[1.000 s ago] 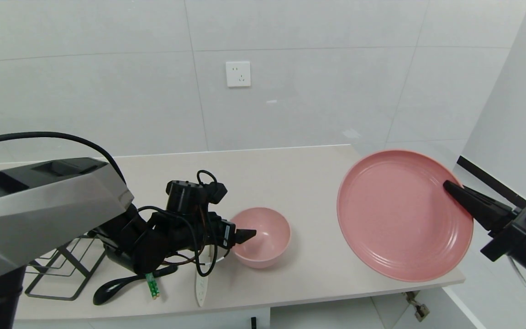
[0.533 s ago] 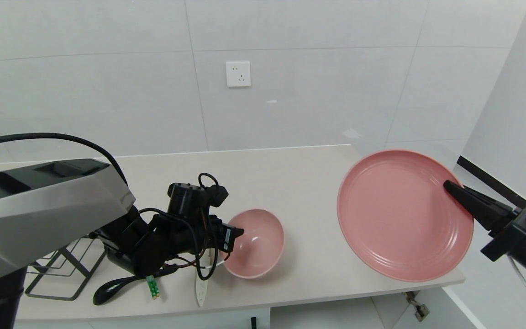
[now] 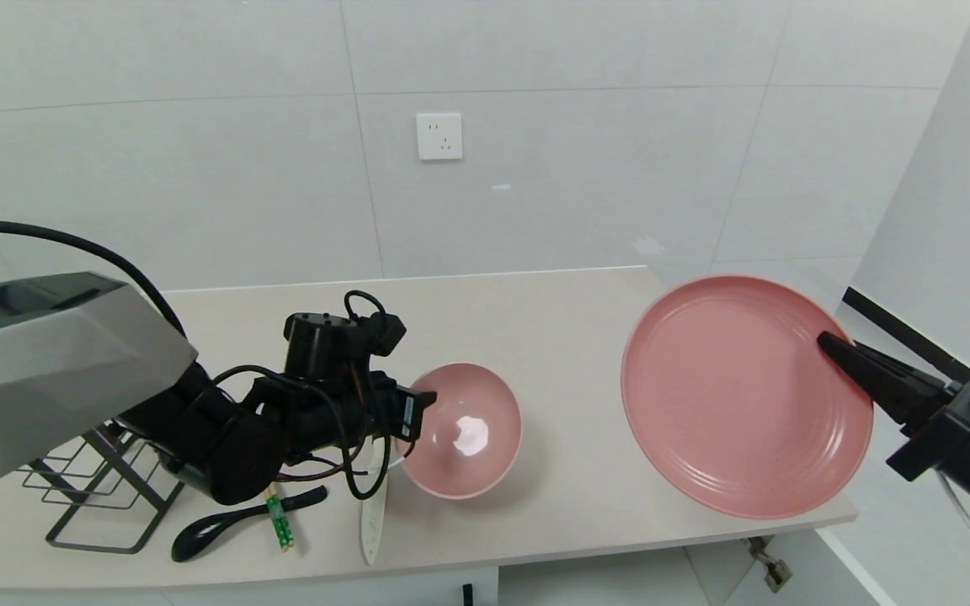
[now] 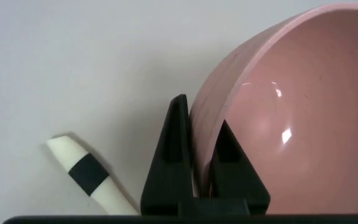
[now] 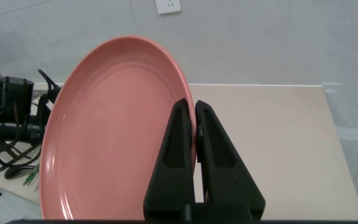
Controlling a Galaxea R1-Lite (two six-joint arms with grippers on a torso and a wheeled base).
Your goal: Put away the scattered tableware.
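My left gripper (image 3: 419, 408) is shut on the rim of a pink bowl (image 3: 464, 429), which hangs tilted just above the counter with its inside facing me. The left wrist view has the bowl's (image 4: 278, 118) wall pinched between the two black fingers (image 4: 176, 149). At the right, my right gripper (image 3: 830, 347) is shut on the edge of a large pink plate (image 3: 733, 391), held tilted in the air over the counter's right end. The right wrist view has the plate (image 5: 110, 124) clamped in the gripper (image 5: 195, 124).
A black wire rack (image 3: 93, 492) stands at the counter's left front. Beside it lie a black spoon (image 3: 232, 522), green chopsticks (image 3: 280, 518) and a white knife (image 3: 371, 518), whose handle end (image 4: 86, 174) lies under the left gripper. A wall socket (image 3: 439, 135) sits behind.
The left gripper has lifted the pink bowl off the counter and tipped it, moving up and slightly left. The right arm and plate have stayed still.
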